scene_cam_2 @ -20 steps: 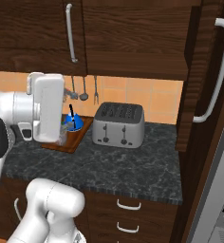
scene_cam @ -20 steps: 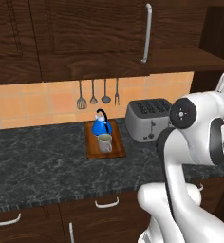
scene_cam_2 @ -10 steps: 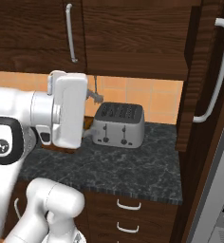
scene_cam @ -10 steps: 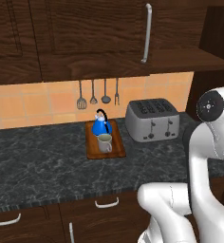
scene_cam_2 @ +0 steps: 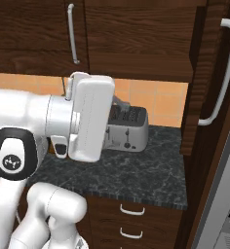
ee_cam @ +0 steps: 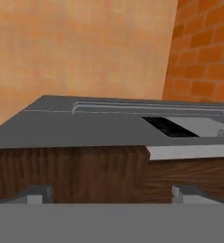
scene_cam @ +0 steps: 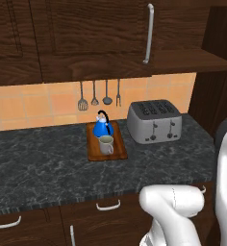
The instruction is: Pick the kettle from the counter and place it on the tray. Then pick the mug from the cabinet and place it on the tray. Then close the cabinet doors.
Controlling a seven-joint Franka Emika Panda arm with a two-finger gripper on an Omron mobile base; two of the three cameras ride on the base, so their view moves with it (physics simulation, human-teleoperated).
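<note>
A small bright blue cone-shaped kettle (scene_cam: 103,128) with a black arched handle and a plain grey-beige cylindrical mug (scene_cam: 106,144) both stand on the flat brown wooden tray (scene_cam: 94,152), the mug just in front of the kettle and close against it. The tray lies on the long dark marbled stone worktop (scene_cam: 48,163), near a silver four-slot toaster (scene_cam: 154,121) to its right.

What seems left of the task is the dark wood-grain wall cabinet doors. In the right base view, one tall door panel (scene_cam_2: 208,73) stands swung outward, edge-on, with its long light-grey bar handle (scene_cam_2: 223,73) facing the room. It is likely rigid and light on its hinges; a flat push on the outer face near the handle edge should swing it, with no need to grasp. The smooth bar could slip between the fingers.

The gripper's two small dark fingertips (ee_cam: 35,193) stand wide apart and hold nothing. The hand faces a grey appliance top (ee_cam: 85,123) and wood panelling, with a plain orange wall and brickwork beyond.

Four metal utensils (scene_cam: 98,96) hang on the orange tiled backsplash (scene_cam: 33,103) under the cabinet.
</note>
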